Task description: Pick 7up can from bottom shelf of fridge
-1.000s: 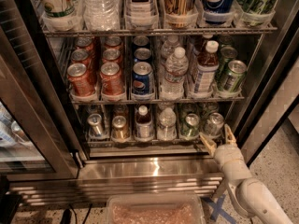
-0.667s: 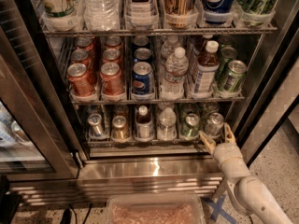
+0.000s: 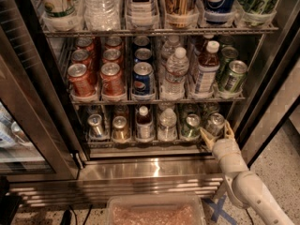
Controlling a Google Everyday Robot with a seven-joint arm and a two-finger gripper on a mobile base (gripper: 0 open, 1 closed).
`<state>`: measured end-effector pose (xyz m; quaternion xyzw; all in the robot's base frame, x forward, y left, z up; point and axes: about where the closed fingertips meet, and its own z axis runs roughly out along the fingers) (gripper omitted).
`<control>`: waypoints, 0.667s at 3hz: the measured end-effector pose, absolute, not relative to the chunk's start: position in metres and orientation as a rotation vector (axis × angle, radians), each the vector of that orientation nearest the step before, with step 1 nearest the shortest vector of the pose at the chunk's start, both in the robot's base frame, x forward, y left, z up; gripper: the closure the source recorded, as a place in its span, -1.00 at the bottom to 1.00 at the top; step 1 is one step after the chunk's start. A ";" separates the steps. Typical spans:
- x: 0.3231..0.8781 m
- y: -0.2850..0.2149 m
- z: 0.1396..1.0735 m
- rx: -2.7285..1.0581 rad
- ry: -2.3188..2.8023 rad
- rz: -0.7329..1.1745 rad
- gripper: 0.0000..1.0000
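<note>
we judge grasp step in hand: pale two-finger end effector [image 3: 217, 134] spread open, straddling small green aluminium 7up can [image 3: 215, 123]. next we need firm closure, then low straight pull-out.

White arm [image 3: 255, 198] reaching up from the lower right, wrist [image 3: 229, 153] angling forward and left, gripper [image 3: 215, 128] pointing away, fingers [image 3: 206, 136] standing apart
</note>
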<state>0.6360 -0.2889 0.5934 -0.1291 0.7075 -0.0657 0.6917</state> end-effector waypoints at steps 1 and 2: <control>0.642 -0.292 0.594 -0.274 1.578 -0.144 -0.36; 0.646 -0.293 0.595 -0.266 1.574 -0.132 0.03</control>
